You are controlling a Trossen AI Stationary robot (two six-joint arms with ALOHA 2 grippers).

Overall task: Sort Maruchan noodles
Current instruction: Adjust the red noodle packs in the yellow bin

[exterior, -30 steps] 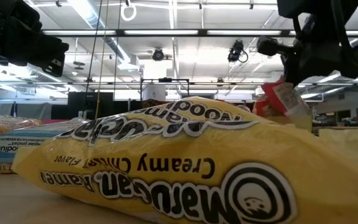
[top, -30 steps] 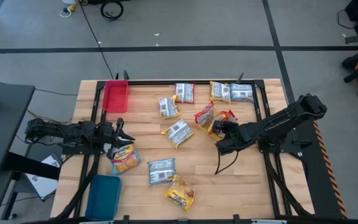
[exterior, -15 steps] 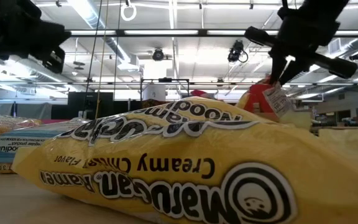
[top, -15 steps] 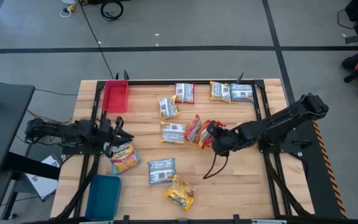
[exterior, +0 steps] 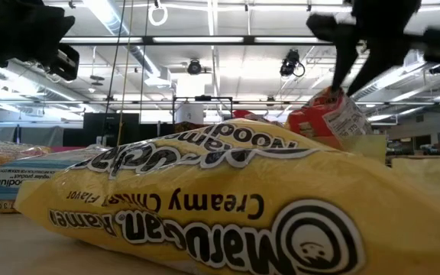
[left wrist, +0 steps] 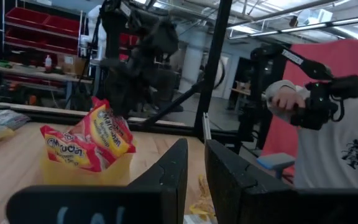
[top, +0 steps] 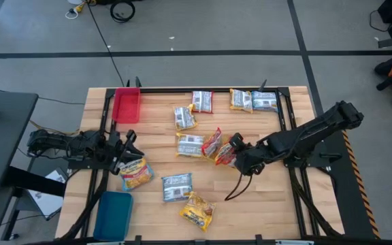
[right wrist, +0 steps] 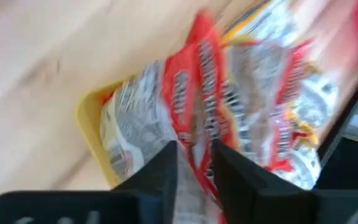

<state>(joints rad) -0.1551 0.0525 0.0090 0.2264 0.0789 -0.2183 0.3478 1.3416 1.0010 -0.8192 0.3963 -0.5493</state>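
Note:
Several Maruchan packets lie flat on the wooden table: grey-centred ones (top: 190,145), (top: 177,187) and yellow ones (top: 136,173), (top: 197,211). Two red-edged packets (top: 216,145) stand on edge in a yellow tray (right wrist: 91,115) at mid-table, also seen in the left wrist view (left wrist: 95,140). My right gripper (top: 235,151) is partly open just above one of them. My left gripper (top: 129,145) is slightly open and waits at the table's left side, just beyond the yellow packet, touching nothing. A large yellow packet (exterior: 205,206) fills the low view. My right gripper holds its two fingers apart just above the upper edge (right wrist: 194,146) of a red-edged packet. It comes from above, slanting in from the table's right. The packet stands tilted, with its lower part in the yellow tray beside a second red packet (right wrist: 263,106).
A red tray (top: 126,105) sits at the far left, a blue tray (top: 113,212) at the near left. More packets lie along the far edge (top: 202,101), (top: 241,100), (top: 265,102), (top: 184,117). A person with a handheld device (left wrist: 316,106) stands beyond the table.
My right gripper has moved toward the table's left, then slightly toward the near edge, opening just above the red packet. The red packets have slid left with it. The grey-centred packet at mid-table was pushed left and turned from slanted to square.

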